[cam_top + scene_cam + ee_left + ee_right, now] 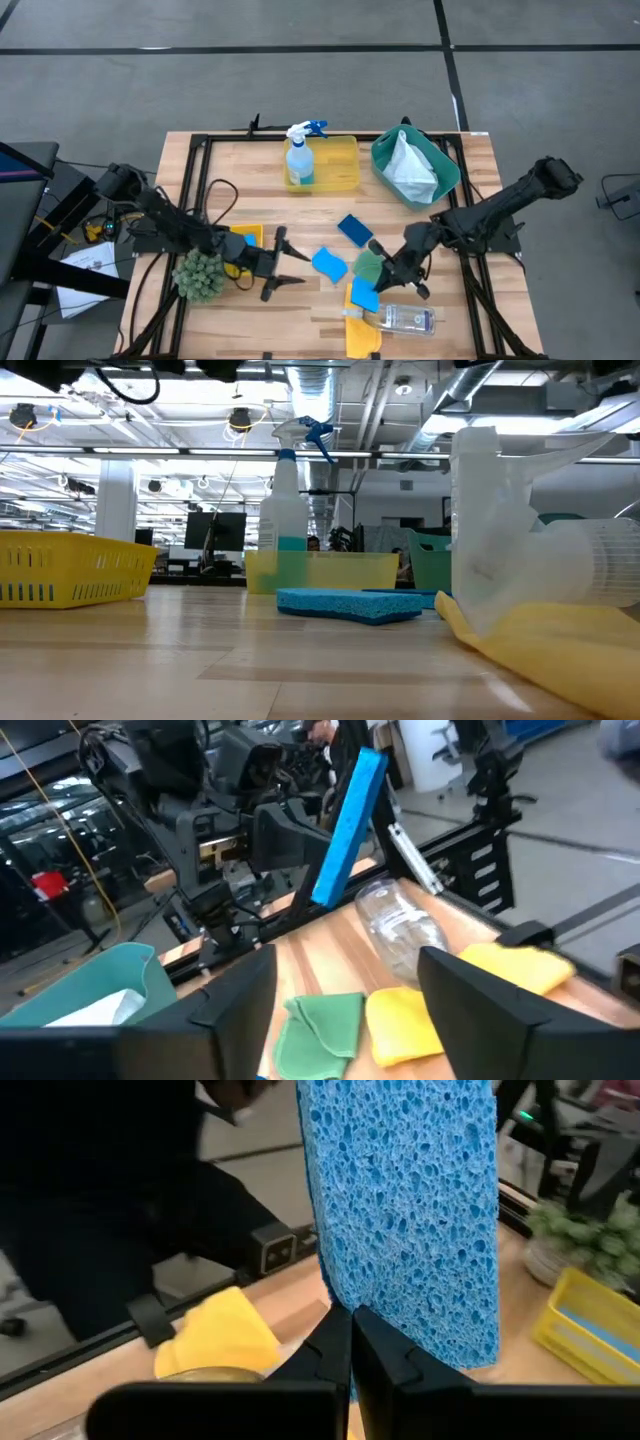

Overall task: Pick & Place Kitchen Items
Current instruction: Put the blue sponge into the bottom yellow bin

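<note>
My right gripper (388, 275) is shut on a light blue sponge (410, 1210), which also shows in the left wrist view (350, 825). My left gripper (277, 263) is open and empty beside the spiky green ball (200, 275). Two more blue sponges (330, 264) (355, 230) lie flat on the table. A green cloth (368, 265), a yellow cloth (360, 332) and a clear bottle (408, 319) on its side lie near the front. The blue-liquid spray bottle (300, 160) stands in a yellow tray (340, 165). A white cloth (410, 170) lies in the teal bin (445, 165). My right gripper pinches the sponge's near edge (342, 1308) between its two fingers, which stand almost together with the foam drawn in there. The sponge stands out beyond the fingertips, on edge and tilted (340, 860), above the table and the clear bottle (400, 925).
A small yellow tray (246, 237) lies under the left arm. The table's black frame rails (190, 150) run along its edges. In the low view a yellow basket (70, 565) stands at the left, and the clear bottle (540, 550) and yellow cloth (540, 650) are close by.
</note>
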Motion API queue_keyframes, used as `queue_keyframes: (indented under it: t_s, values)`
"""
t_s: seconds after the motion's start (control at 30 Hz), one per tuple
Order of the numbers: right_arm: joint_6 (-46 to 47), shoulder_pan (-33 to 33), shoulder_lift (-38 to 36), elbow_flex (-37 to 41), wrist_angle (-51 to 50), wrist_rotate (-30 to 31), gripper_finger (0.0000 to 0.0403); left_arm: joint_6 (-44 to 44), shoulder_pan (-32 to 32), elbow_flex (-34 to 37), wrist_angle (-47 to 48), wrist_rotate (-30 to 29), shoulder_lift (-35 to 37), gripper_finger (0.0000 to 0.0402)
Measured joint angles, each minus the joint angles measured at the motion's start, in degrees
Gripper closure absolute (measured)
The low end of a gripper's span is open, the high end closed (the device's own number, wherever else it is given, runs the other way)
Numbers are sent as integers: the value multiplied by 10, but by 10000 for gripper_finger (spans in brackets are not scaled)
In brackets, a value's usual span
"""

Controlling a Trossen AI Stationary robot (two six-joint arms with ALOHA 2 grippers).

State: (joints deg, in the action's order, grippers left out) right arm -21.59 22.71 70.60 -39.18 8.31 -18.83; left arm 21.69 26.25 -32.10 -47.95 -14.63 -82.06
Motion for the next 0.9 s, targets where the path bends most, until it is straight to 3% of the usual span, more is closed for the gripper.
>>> queue_keyframes:
  t_s: [0.13,0.33,0.6,0.9]
  values:
    - [-2,-30,34,0,35,-79,403,14,-9,-36,1,0,-49,144]
    - [-9,-64,77,-1,88,-155,403,21,-20,-74,2,43,-92,167]
    - [-5,-78,127,-1,185,-227,403,16,-23,-91,1,89,-94,205]
    - [15,-98,197,-58,185,-255,403,-55,-35,-91,7,118,-94,209]
